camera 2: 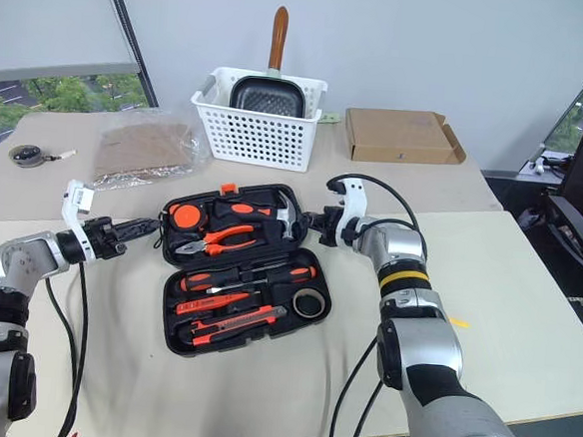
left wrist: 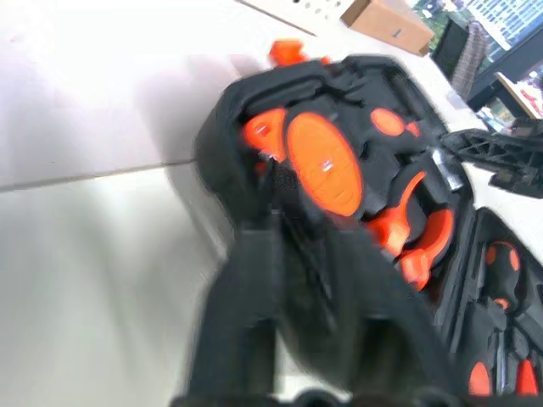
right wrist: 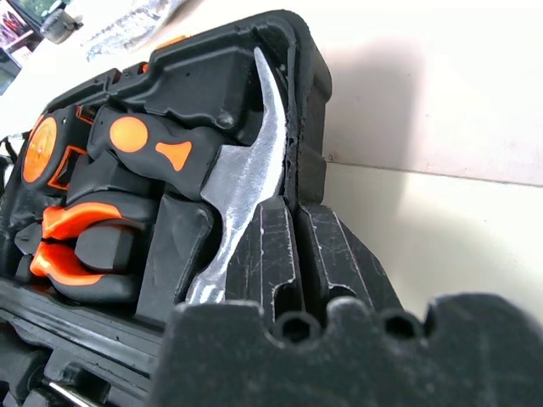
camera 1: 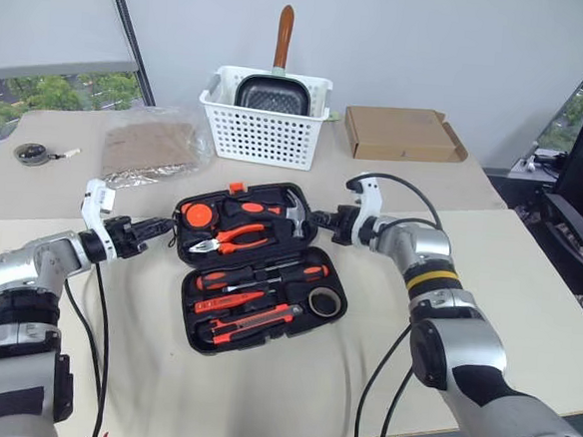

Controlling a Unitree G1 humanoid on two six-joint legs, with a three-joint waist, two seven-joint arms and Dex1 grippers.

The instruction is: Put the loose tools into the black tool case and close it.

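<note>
Beige worktop [camera 1: 290,388] is carrying the flat black moulded-plastic tool case [camera 1: 258,266], lying open at centre. Left gripper [camera 1: 163,230] is sitting at its nine o'clock, jaws slightly apart; right gripper [camera 1: 316,220], jaws together, is touching its two o'clock rim.

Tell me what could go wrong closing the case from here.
The right gripper is shut at the far half's right edge, beside the hammer; it may slip when lifting. The left gripper sits at the black tool case's left edge, and the closing half could catch it. The tape roll may stand proud.
</note>
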